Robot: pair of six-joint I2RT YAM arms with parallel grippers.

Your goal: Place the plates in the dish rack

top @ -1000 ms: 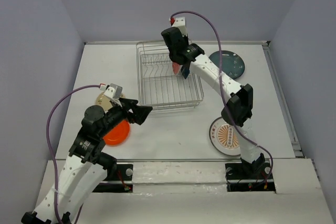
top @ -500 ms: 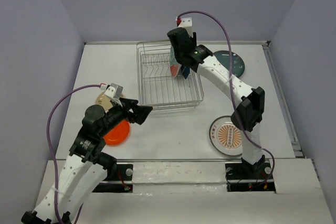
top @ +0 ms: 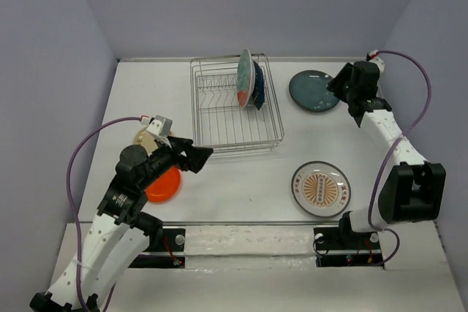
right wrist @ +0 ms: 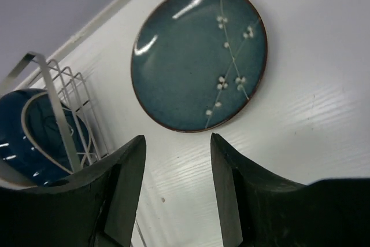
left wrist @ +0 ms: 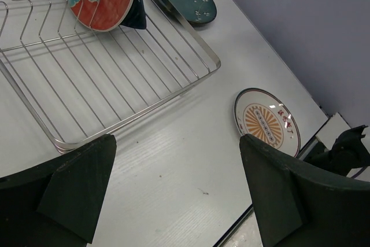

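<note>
Swinging clear of the rectangular silver wire dish rack (top: 219, 118), the right arm has travelled to the far right of the white table (top: 241, 180) within the last second. It left behind the round red plate with a teal centre (top: 244, 78) that it was holding over the rack. That plate now stands on edge among the upright dividers at the rack's far right corner, tilted a little, right against the dark blue plate (top: 257, 87) behind it.

The right gripper (right wrist: 177, 160) hangs just beside the dark teal-grey round plate (right wrist: 199, 56), its jaws parted and empty. This plate lies flat on the table to the right of the rack, glossy, with a thin brown rim and a sprig of small white blossoms on fine white stems.

No brand or label shows anywhere. The white plate with an orange sunburst pattern (left wrist: 267, 121) carries small red marks above the rays, too small to read; it has a dark rim line and lies flat near the right arm's base.

The left arm has not shifted. The left gripper (left wrist: 176, 154) hovers off the rack's near left corner with its jaws wide and nothing between them. Below that arm the glossy orange round plate (top: 162, 186) lies flat, and the cream plate (top: 143, 139) peeps out beyond it, mostly hidden.
</note>
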